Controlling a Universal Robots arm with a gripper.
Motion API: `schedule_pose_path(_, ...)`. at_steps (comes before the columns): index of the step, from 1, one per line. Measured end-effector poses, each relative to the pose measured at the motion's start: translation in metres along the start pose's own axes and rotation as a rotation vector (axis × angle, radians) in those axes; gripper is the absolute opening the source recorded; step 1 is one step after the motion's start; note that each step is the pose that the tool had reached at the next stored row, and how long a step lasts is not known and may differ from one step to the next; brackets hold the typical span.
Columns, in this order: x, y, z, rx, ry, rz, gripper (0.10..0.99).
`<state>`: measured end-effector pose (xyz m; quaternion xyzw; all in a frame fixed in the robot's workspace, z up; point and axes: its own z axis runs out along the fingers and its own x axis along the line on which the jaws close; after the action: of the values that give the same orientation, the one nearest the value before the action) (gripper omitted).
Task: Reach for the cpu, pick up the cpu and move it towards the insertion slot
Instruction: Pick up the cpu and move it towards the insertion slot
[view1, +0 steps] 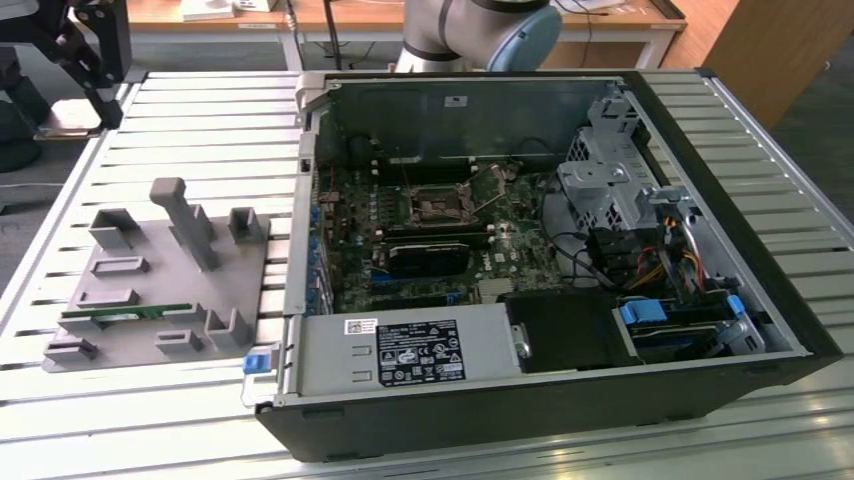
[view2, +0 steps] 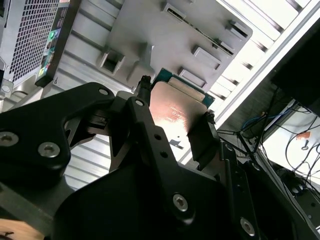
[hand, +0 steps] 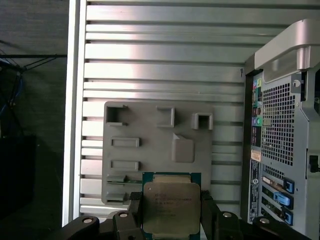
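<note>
pincer (hand: 171, 200) closed on opposite edges of cpu (hand: 171, 210), silver top showing, above grey holder plate (hand: 150, 130) on slatted worktop (hand: 150, 60), beside computer case (hand: 280, 125); insertion slot (view1: 441, 203) on motherboard (view1: 521, 250) inside that case, in exterior view.

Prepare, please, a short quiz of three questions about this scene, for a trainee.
1. True or false: the claw is shut on the cpu.
2. Choose one. The slot is: A) on the floor; B) inside the open case; C) in the claw.
3. Short answer: what colour is the memory stick that lies on the grey plate?

Key: 1 true; 2 B; 3 green.
</note>
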<state>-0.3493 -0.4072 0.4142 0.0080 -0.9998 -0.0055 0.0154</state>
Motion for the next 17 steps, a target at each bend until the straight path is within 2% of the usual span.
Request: schedule_pose_path(17,-0.0115,-0.0001,-0.0004,0.0,0.0001,0.0,0.545)
